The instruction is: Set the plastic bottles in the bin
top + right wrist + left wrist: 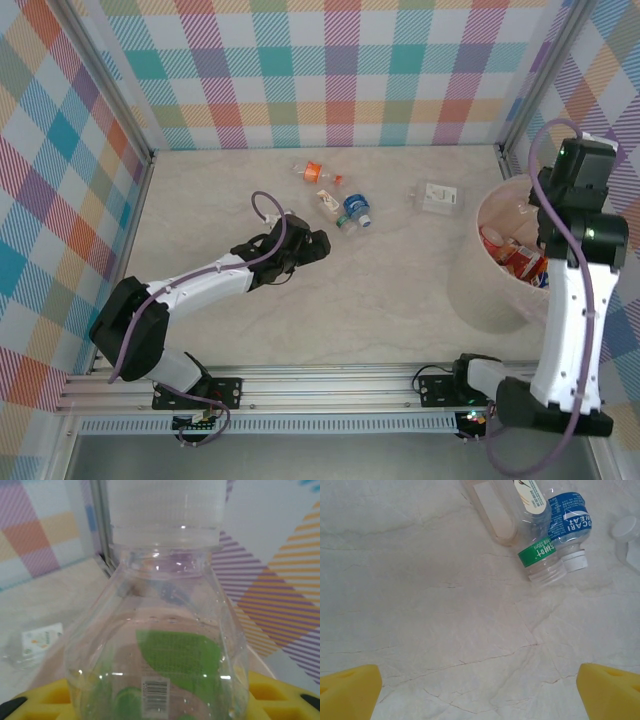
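My right gripper [160,702] is letting go of a clear plastic bottle [165,630] with a green label and a white cap, between its yellow pads [272,690]. In the top view that arm hangs over the pale pink bin [482,215], which holds several bottles [515,258]. My left gripper [480,692] is open and empty over bare table, its head [316,243] just short of a cluster: a blue-label bottle [567,522], a green-band bottle [540,555] and a clear white-label one [492,510]. An orange-capped bottle [318,174] lies farther back.
A flat clear bottle [437,197] lies between the cluster and the bin; it lies on the table at the left in the right wrist view [37,640]. Checked walls close in the table on three sides, with a metal post [503,150] in the corner behind the bin.
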Action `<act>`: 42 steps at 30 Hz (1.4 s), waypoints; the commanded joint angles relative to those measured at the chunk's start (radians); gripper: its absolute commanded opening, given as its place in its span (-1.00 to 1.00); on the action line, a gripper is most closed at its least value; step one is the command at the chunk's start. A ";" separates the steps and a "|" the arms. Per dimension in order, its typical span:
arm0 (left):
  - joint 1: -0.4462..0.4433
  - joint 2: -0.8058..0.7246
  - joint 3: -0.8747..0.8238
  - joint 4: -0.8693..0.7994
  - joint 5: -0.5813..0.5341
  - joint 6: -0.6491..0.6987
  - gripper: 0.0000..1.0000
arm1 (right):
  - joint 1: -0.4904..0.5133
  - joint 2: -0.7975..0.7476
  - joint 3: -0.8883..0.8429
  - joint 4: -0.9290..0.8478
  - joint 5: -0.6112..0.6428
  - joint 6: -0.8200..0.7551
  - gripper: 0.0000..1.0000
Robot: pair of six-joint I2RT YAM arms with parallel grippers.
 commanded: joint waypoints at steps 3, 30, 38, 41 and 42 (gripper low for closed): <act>0.009 -0.026 -0.007 0.020 -0.010 0.030 1.00 | -0.083 0.051 -0.053 -0.024 -0.070 0.015 0.14; 0.012 -0.027 -0.016 0.020 -0.024 -0.012 0.99 | -0.057 -0.039 -0.079 0.036 -0.366 0.117 0.99; 0.023 -0.053 -0.054 0.058 -0.011 -0.037 1.00 | 0.041 -0.121 -0.117 0.239 -0.734 0.281 0.99; 0.023 -0.071 -0.073 0.070 -0.016 -0.038 0.99 | 0.150 -0.093 -0.064 0.261 -0.766 0.299 0.99; 0.025 -0.077 -0.081 0.081 -0.015 -0.042 0.99 | 0.185 -0.083 -0.053 0.270 -0.757 0.298 0.99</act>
